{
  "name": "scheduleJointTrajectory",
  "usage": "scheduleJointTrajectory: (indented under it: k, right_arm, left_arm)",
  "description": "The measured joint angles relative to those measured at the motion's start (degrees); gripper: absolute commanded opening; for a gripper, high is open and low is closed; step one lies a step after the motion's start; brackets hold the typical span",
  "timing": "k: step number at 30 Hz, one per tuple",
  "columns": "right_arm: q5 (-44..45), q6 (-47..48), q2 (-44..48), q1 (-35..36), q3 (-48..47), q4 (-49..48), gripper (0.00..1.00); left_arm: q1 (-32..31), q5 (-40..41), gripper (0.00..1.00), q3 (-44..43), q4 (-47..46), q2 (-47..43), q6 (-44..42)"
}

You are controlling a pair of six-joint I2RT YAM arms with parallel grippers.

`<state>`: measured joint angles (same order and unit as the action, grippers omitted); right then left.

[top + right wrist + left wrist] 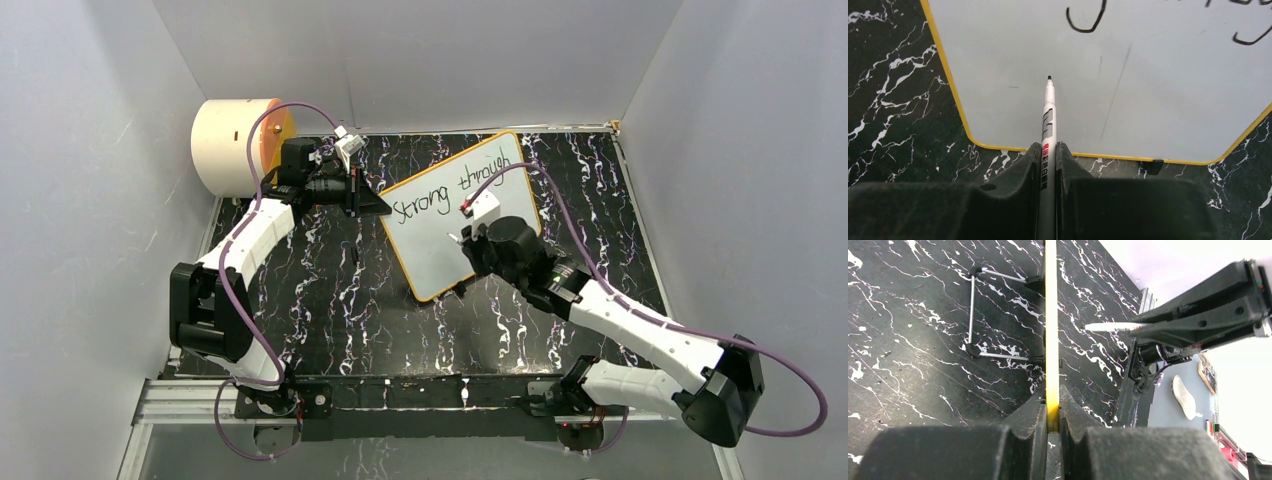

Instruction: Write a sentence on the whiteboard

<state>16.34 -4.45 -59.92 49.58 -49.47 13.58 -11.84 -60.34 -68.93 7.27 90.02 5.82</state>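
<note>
The flat rectangular whiteboard [437,258] with its thin yellow frame is propped upright on a wire stand on the black white-veined table [330,300], near the middle of its far half, with "Strong through" [450,188] already written along its top edge. The frame is pinched at the board's left corner by the clenched left claw [1050,407]. A slim white marker [1049,115] is clamped in the right claw [1048,150], its black tip aimed at the blank area below the writing. In the left wrist view the tip appears to be held just off the surface, though contact cannot be confirmed. The board is judged to be gripped at one corner only, so it could be swung about that grip if the tip is pressed hard or dragged sideways, and the next word would be skewed. If too little pressure is applied, strokes would be broken or skipped. The marker, held along its barrel between two narrow fingers, could be pushed back or tilted under load. A new line begun too high would be run into the descenders seen above the tip, and fresh ink could be smeared by the right arm's purple cable [520,170] draped over the writing.
</note>
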Motion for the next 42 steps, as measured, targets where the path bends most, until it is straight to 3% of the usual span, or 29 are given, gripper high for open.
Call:
scheduleJointTrajectory:
  k: [8,14,42]
  right_arm:
    - [8.0,-2.8,-3.6,8.9,0.0,0.0,0.0]
    - [11.4,-3.6,-6.3,11.6,0.0,-0.4,0.0]
    - [14.9,-4.3,-11.3,12.5,0.2,-7.0,0.0]
  left_arm:
    - [0.0,0.1,0.0,0.2,-0.8,-0.1,0.7]
    - [0.0,0.8,0.0,0.8,-1.3,-0.6,1.3]
    - [-0.3,1.2,0.0,1.0,-2.1,-0.8,2.1]
